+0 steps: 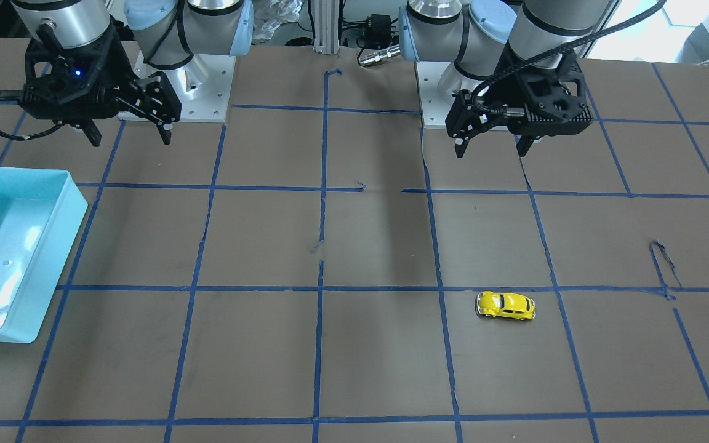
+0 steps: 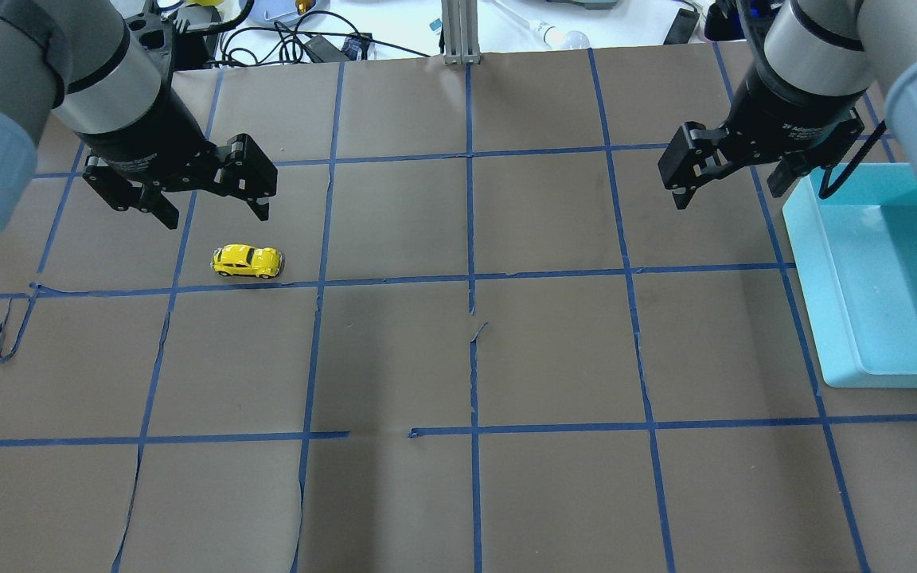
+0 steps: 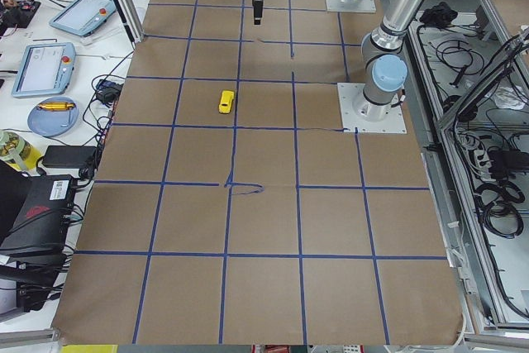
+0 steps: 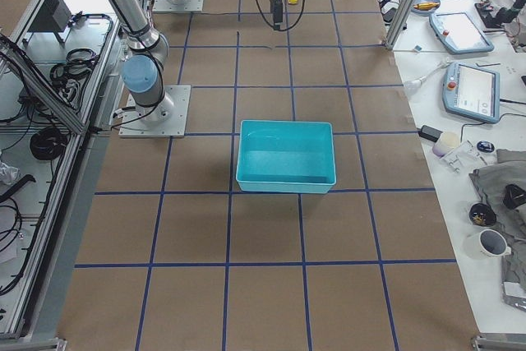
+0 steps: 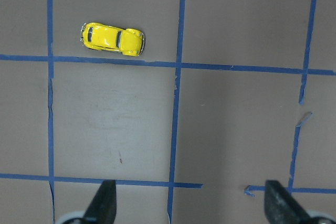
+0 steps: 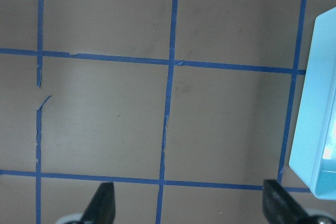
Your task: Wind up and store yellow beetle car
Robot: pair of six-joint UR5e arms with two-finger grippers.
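Glossy rounded yellow car sits on its wheels on the brown paper table, beside a blue tape line. The left gripper hangs near it, jaws spread, empty. The right gripper is equally wide by the smooth turquoise bin, whose full rectangle shows only in the right side view.

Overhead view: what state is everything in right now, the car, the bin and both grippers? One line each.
Yellow car: upright on its wheels on the table, not gripped.
Blue bin: open-topped, empty.
Left gripper: open, empty, hovering above the table near the car.
Right gripper: open, empty, hovering beside the bin.
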